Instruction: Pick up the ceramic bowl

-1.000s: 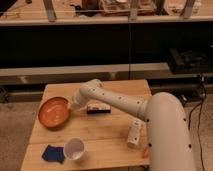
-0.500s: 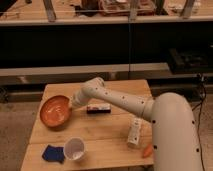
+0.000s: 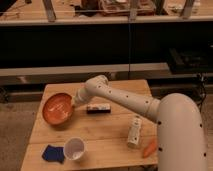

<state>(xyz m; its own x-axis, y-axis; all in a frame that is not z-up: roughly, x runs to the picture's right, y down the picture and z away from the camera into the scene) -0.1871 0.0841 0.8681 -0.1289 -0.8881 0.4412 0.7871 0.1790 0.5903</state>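
Currently my arm (image 3: pixel 125 100) reaches from the big white shoulder housing at lower right, up and leftward across the bench (image 3: pixel 115 127), with the elbow joint (image 3: pixel 97 84) bent above the bench's back half. From the elbow the last link drops down-left to my pincer (image 3: pixel 75 103), which sits at the right rim of the ceramic bowl (image 3: pixel 57 108). The pincer tip looks to touch or overlap the rim there; the fingers are pinching the rim.

Bowl position: left side of the bench, mid-depth, held up off the bench by my pincer, tilted. It's round, so no real long axis; it reads as a wide ellipse from this angle. Glossy orange-brown inside, darker edge.

Other items on the bench:
- dark rectangular box (image 3: pixel 98 108), just right of the bowl, under my forearm, long side running left-right
- white cup (image 3: pixel 74 148), near the front edge, in front of the bowl, opening up
- blue cloth (image 3: pixel 53 153), just left of the cup, touching or nearly
- white bottle (image 3: pixel 133 131), right of centre
- orange carrot-like item (image 3: pixel 149 147), front right, next to my shoulder housing
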